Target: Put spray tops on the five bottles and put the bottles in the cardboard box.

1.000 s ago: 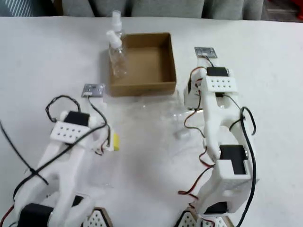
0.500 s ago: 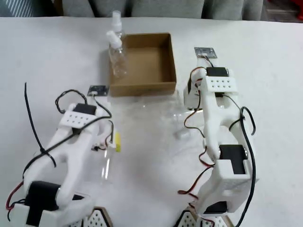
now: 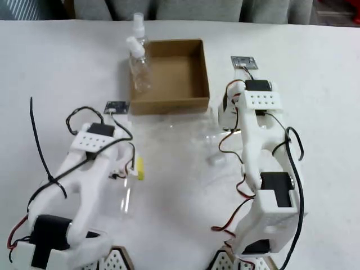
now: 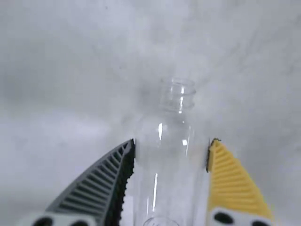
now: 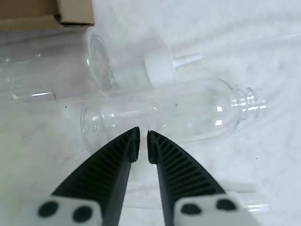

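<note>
Squarely between left gripper fingers — bottle

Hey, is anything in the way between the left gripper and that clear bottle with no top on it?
Nothing visible. The uncapped bottle lies on the table between the left gripper's grey and yellow fingers, which appear to touch its sides.

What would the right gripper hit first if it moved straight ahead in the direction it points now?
Most likely the uncapped clear bottle lying on its side just beyond the right gripper. Its wall lies directly in line, though depth is unclear, so the gripper might pass above it.
</note>
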Motion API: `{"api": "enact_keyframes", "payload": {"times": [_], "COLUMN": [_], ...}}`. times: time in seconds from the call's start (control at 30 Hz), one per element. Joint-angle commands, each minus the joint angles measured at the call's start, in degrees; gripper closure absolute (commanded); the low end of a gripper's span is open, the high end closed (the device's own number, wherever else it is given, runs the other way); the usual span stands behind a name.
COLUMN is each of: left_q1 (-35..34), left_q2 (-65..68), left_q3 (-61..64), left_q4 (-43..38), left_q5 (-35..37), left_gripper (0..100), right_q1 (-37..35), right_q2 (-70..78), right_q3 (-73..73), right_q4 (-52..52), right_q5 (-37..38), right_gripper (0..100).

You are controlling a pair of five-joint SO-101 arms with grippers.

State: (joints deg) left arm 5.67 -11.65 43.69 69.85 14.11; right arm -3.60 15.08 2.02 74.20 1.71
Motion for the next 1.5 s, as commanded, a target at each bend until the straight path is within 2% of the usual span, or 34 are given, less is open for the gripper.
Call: {"api": "enact_keyframes", "payload": {"times": [0.0, 0.13, 0.4, 0.77, 0.87, 0.97, 1.03, 1.2, 1.4, 1.47], "left_q1": [0.57, 0.48, 0.84, 0.75, 0.75, 0.84, 0.75, 0.31, -0.57, -1.63], "left_q2": [0.13, 0.13, 3.30, 8.75, 6.99, 4.88, 4.09, 1.89, -3.03, -4.35], "left_q3": [-1.41, -1.23, -1.49, -4.57, -4.48, -4.13, -3.96, -4.57, 0.62, 2.90], "left_q4": [-1.23, -1.23, -2.90, -2.90, -2.90, -4.22, -4.84, -5.45, -14.59, -17.85], "left_q5": [-0.09, 0.00, -0.35, 0.00, -0.26, -0.79, -1.85, -2.90, -3.08, -2.90], "left_gripper": [70, 66, 73, 73, 82, 100, 95, 97, 98, 98], "right_q1": [0.31, 0.31, 0.40, 0.48, 0.48, 0.48, 0.48, 0.84, 3.91, 4.88], "right_q2": [0.48, 0.48, 0.48, 0.48, 0.48, 0.48, 0.48, 0.48, -0.66, -1.89], "right_q3": [1.14, 1.14, 1.14, 1.14, 1.14, 1.14, 1.14, 0.97, 0.88, 0.88], "right_q4": [-0.75, -0.75, -0.75, -0.75, -0.75, -0.75, -0.75, -0.75, 1.01, 3.47], "right_q5": [0.70, 0.70, 0.70, 0.70, 0.70, 0.70, 0.70, 0.70, 0.79, 2.99], "right_gripper": [96.7, 96.7, 96.7, 96.7, 96.7, 96.7, 96.7, 96.7, 96.7, 96.7]}}
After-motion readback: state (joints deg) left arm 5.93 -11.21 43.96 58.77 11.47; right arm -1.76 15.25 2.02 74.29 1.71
